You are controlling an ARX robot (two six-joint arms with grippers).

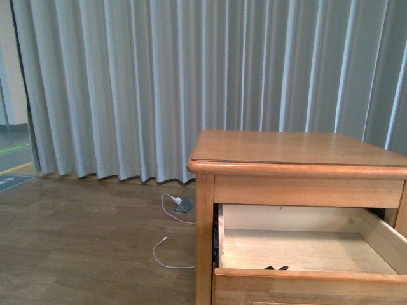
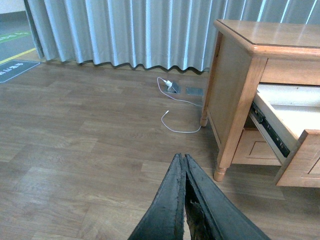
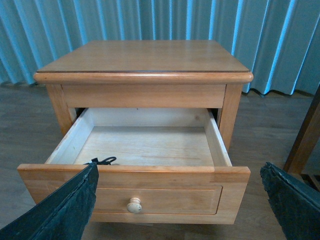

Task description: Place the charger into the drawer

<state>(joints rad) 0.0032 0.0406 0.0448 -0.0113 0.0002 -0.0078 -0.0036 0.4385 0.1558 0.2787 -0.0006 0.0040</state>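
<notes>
The drawer point(image 3: 150, 172) stands pulled out of the honey-brown nightstand point(image 1: 292, 147), with its pale wood inside showing and a round knob point(image 3: 134, 205) on its panel front. Of the charger point(image 3: 104, 160) only a loop of thin black cable shows, lying inside just behind the front panel. The same cable point(image 1: 276, 267) peeks over the drawer point(image 1: 305, 274) rim in the front view. My right gripper point(image 3: 179, 170) is open in front of the drawer, its fingers wide apart and empty. My left gripper point(image 2: 181, 157) is shut, holding nothing, above the floor beside the drawer point(image 2: 295, 142).
A white adapter point(image 1: 183, 204) with a long white cable lies on the wood floor by the curtain point(image 1: 159, 82), and shows as the adapter point(image 2: 173, 86) in the left wrist view. The lower drawer point(image 2: 257, 147) is closed. Dark wooden furniture point(image 3: 305, 135) stands right of the nightstand.
</notes>
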